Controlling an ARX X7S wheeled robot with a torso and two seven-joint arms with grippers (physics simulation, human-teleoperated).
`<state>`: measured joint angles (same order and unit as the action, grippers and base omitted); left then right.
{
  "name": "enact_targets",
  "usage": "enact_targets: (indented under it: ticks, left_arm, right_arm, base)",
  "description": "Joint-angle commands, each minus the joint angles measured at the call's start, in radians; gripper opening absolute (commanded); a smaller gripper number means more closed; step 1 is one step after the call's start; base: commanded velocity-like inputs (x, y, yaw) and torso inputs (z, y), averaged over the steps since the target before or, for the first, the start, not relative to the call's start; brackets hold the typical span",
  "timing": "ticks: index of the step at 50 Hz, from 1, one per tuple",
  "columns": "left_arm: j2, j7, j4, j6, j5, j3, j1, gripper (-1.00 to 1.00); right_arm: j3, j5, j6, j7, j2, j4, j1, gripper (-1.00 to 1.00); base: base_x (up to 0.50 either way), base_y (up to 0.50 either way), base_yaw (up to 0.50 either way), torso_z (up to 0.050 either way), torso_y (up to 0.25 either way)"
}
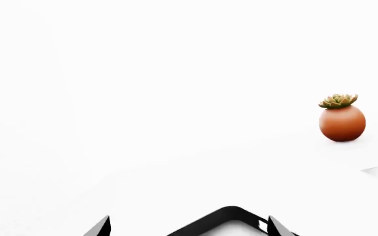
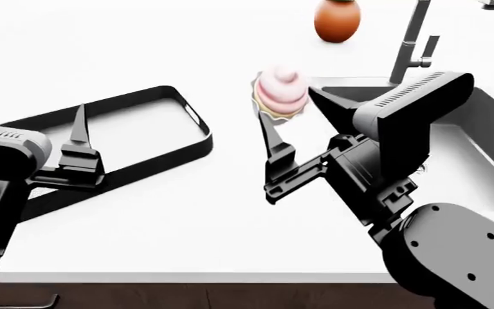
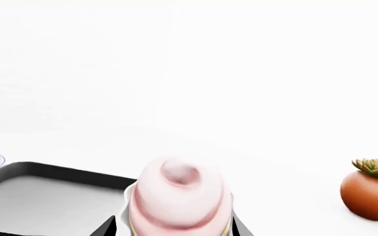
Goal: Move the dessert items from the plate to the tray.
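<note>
Pink swirled frosting tops the cupcake, pinched at its pale wrapper between the right gripper fingers, held above the counter beside the tray. It looks light and soft, so the wrapper base is probably the safest hold; frosting would likely smear. The left gripper hangs spread, empty, over the tray.

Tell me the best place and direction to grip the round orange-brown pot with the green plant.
Grip the round orange-brown pot across its widest middle, fingers level, coming in from the side. The green plant crowns the top, so a grasp from above would likely crush it, and the curved body would probably slip anywhere else.
</note>
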<state>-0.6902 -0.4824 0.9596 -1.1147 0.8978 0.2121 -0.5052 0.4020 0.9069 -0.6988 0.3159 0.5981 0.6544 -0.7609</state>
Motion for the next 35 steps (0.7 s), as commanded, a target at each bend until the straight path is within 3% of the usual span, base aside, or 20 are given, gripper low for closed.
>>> enact_targets:
  ticks: [1,35]
  left_arm:
    - [-0.002,-0.01,-0.012,-0.004,0.008,-0.022,-0.009,1.0]
    - [-0.043,-0.059,0.001,-0.04,0.114,0.009,-0.048,1.0]
  right_arm:
    - [0.004,-0.046,0.029,-0.033,-0.001,-0.009,0.022,-1.0]
    - [0.03,-0.03,0.009,-0.04,-0.008,-0.003,-0.01,-1.0]
  base:
    - [0.0,0.5,0.0,0.0,0.0]
    - [0.0,0.5,0.0,0.0,0.0]
